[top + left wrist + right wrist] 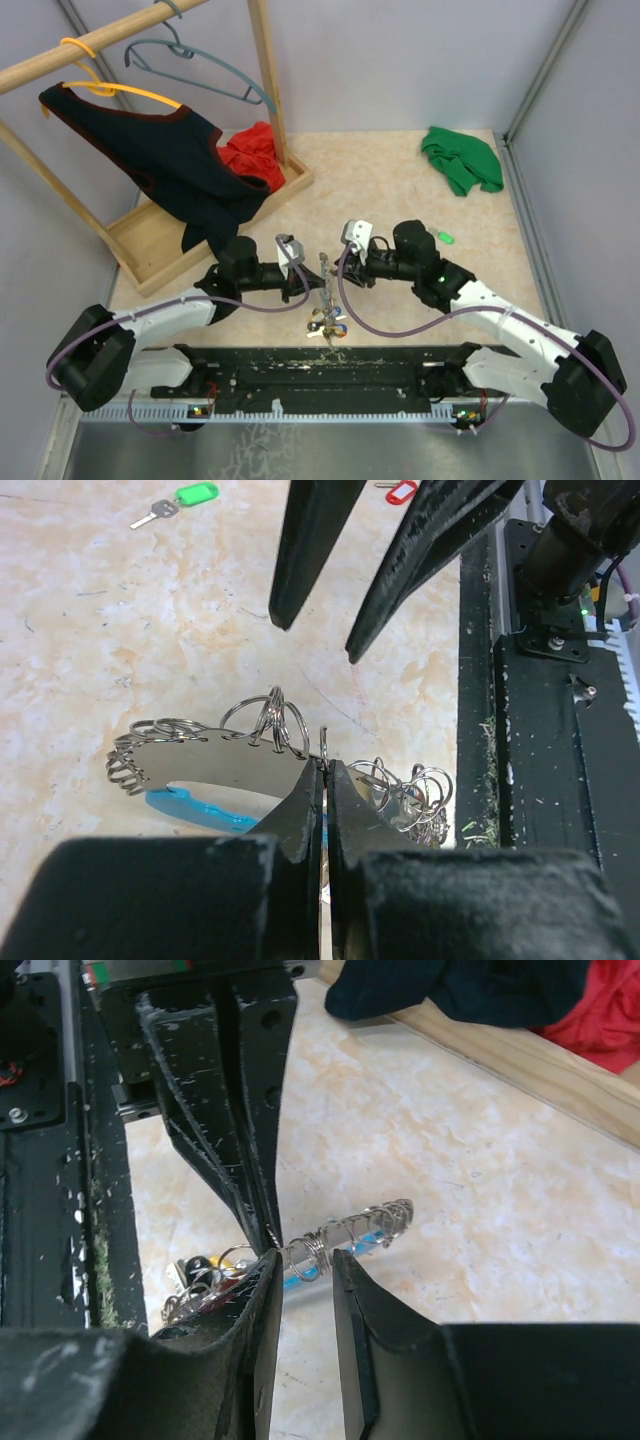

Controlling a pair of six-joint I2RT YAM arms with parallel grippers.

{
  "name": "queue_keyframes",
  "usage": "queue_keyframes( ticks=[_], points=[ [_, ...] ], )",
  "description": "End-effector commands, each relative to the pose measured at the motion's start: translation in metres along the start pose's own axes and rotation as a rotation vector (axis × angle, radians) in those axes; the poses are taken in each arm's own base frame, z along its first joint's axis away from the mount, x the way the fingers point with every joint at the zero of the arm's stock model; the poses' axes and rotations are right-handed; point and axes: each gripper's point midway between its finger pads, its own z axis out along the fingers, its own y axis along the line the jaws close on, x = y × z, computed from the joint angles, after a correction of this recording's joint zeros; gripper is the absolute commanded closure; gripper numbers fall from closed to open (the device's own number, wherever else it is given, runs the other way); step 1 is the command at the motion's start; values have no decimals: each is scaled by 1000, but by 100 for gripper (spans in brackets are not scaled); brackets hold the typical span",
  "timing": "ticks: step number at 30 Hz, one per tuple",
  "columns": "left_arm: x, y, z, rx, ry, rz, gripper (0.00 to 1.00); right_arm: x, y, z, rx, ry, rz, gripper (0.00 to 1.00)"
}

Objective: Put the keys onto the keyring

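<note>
Worktop (400,190) space near the arms' bases is where both arms meet. Left fingers (300,805) are clamped shut on the keyring (230,765), its tag cluster (328,322) hanging toward the near edge. Right fingers (365,1330) stand parted either side of the coil, gripping nothing. Well apart from the ring, the green key (180,500) and red key (400,492) lie loose on the surface. The ring looks steadied but no key fetched; next the right arm likely must pinch a key's head and thread it onto the coil.
</note>
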Motion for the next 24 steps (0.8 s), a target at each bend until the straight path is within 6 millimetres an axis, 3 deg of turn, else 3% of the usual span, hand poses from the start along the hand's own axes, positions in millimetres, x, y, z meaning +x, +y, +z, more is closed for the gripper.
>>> queue_keyframes(
  ticks=[1, 8, 24],
  points=[
    [-17, 4, -1, -21, -81, 115, 100, -11, -13, -5, 90, -38, 4, 72],
    [-17, 3, -6, -32, -121, 214, 100, -5, -10, 6, 49, -18, 31, 64],
    [-19, 7, -11, -59, -208, 569, 100, 0, -30, 21, 112, 33, 122, 64]
  ],
)
